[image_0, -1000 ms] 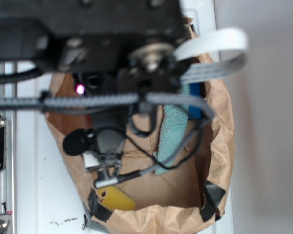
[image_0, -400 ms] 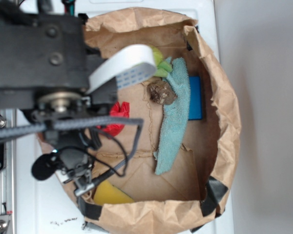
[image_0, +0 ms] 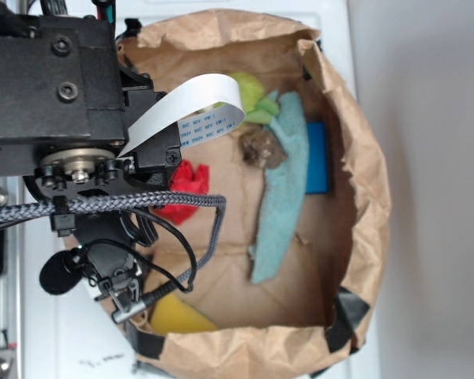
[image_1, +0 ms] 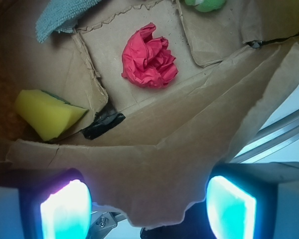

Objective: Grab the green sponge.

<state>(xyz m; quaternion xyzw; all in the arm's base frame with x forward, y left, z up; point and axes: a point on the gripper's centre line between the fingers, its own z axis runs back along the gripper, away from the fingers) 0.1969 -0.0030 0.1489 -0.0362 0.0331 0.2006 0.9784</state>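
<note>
We see the end effector spread wide above the torn near rim of the brown paper bag, pinching nothing. The sponge, yellow with a thin green layer at its back, lies inside at the left, near a crumpled red paper.

Wrist view into a brown paper bag, its torn near edge lying between the two glowing fingertips of the gripper, which stand wide apart at the bottom of the frame. On the cardboard floor lie a crumpled red wad at centre, a yellow sponge with a thin green backing at left beside a strip of black tape, and a blue cloth at upper left. A green object is cut off by the top edge, and a metal rail shows outside the bag at right.
</note>
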